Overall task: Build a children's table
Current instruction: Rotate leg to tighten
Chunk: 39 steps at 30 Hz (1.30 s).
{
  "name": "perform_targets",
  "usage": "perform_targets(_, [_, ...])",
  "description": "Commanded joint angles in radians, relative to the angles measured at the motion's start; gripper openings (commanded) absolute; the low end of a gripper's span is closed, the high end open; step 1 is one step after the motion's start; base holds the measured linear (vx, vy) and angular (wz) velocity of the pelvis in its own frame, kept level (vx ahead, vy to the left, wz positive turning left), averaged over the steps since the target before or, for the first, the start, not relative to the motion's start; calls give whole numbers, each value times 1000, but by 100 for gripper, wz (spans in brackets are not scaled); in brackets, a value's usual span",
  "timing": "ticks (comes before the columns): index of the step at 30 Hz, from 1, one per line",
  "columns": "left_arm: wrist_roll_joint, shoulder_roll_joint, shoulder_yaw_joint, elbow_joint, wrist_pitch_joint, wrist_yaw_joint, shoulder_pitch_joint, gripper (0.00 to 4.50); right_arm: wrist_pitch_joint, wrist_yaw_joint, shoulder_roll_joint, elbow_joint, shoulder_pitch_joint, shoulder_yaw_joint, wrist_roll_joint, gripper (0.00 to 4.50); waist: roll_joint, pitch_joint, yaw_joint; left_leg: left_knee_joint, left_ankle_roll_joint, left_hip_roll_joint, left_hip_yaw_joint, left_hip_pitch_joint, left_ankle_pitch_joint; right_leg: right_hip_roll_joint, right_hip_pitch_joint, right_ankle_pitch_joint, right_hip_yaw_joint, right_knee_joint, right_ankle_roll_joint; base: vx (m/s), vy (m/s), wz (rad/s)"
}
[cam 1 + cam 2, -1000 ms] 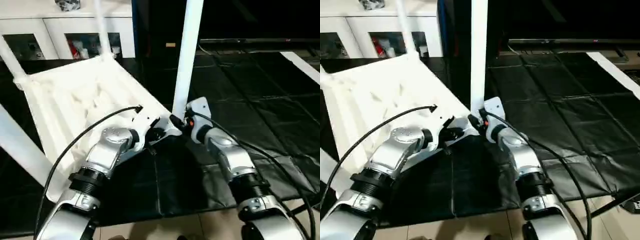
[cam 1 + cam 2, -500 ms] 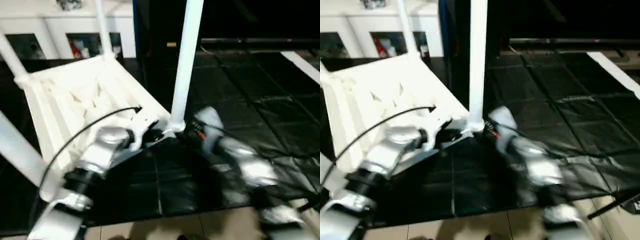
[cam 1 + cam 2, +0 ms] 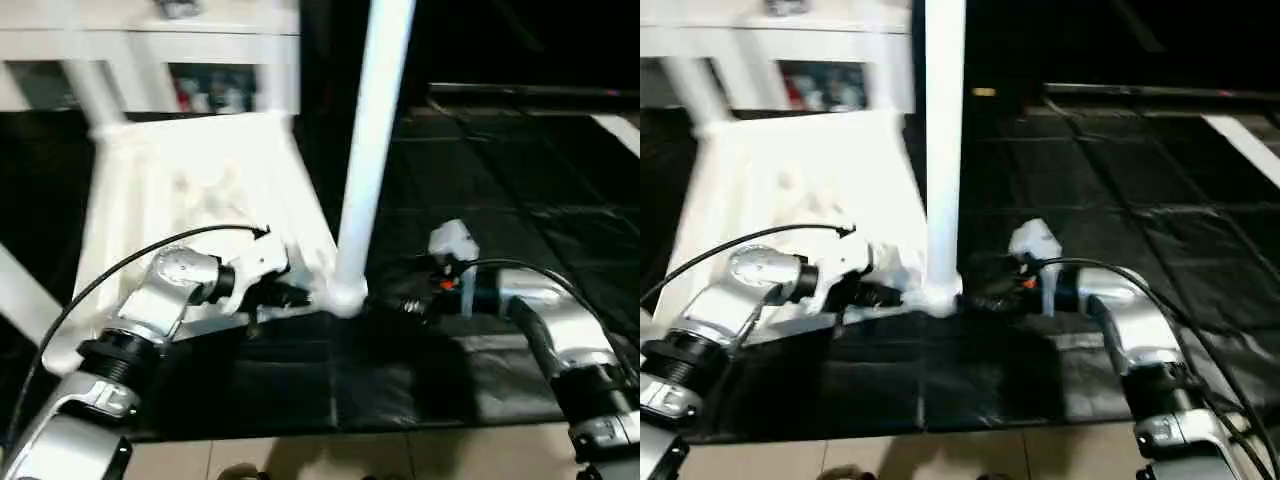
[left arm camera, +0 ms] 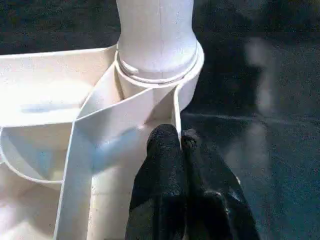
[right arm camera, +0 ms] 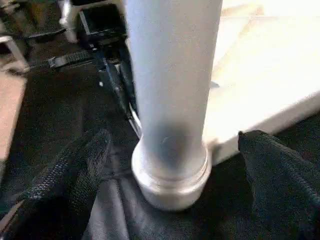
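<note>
children's table (image 3: pixel 190 190): white plastic, lying underside up on black-covered table, ribbed underside showing; one leg (image 3: pixel 370 140) standing upright in the near corner socket (image 3: pixel 343 295), other legs rising at the far and left corners. left gripper (image 4: pixel 179 142): black fingers pressed together, tips pinching the thin rim wall of the top just beside that socket. right gripper (image 5: pixel 170 150): fingers (image 5: pixel 75 180) spread wide, one on each side of the leg's base, apart from it, holding nothing. background: white cabinet (image 3: pixel 150 50) with glass doors beyond the top.
</note>
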<state>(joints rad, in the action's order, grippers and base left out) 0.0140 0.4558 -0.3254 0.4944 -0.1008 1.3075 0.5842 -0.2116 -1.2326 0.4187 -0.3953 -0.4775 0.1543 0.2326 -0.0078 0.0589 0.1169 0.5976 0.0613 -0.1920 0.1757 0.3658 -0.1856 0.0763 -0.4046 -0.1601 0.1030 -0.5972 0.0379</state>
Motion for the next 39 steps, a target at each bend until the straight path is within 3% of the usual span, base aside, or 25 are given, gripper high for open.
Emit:
perform_targets(1, [18,-9,-45,-46,35,70,13,0,7,-39,18,13,-11,22,-7,438,5,-76,-7,-66,-49,-50,-8,-18,-164,78,54,-218,-59,61,202,0,0,0])
perform_targets(9, [22,11,-77,-74,61,167,8,0,35,-124,10,-59,-53,82,-33,424,3,-74,-2,-68,-34,-49,-9,-16,-181,80,56,-276,-59,66,182,0,0,0])
perform_targets(10, [21,13,-77,-76,62,169,7,0,35,-131,7,-64,-58,85,-32,395,3,-75,-2,-67,-34,-48,-9,-16,-182,79,55,-277,-60,66,182,0,0,0])
perform_targets(16, [22,20,-80,-80,65,174,5,0,17,-168,5,-74,-65,99,-20,351,1,-75,-6,-67,-39,-48,-10,-12,-173,79,57,-280,-59,65,174,0,0,0])
perform_targets(31, [18,20,-84,-68,71,172,11,0,14,-196,-10,-95,-70,102,-20,222,1,-76,-9,-65,-40,-47,-10,-12,-171,77,57,-277,-58,65,180,0,0,0])
perform_targets(39, [15,21,-77,-67,58,152,4,0,-2,-178,-28,-80,-55,93,-14,201,2,-75,-11,-66,-37,-46,-10,-13,-177,77,57,-297,-58,67,172,0,0,0])
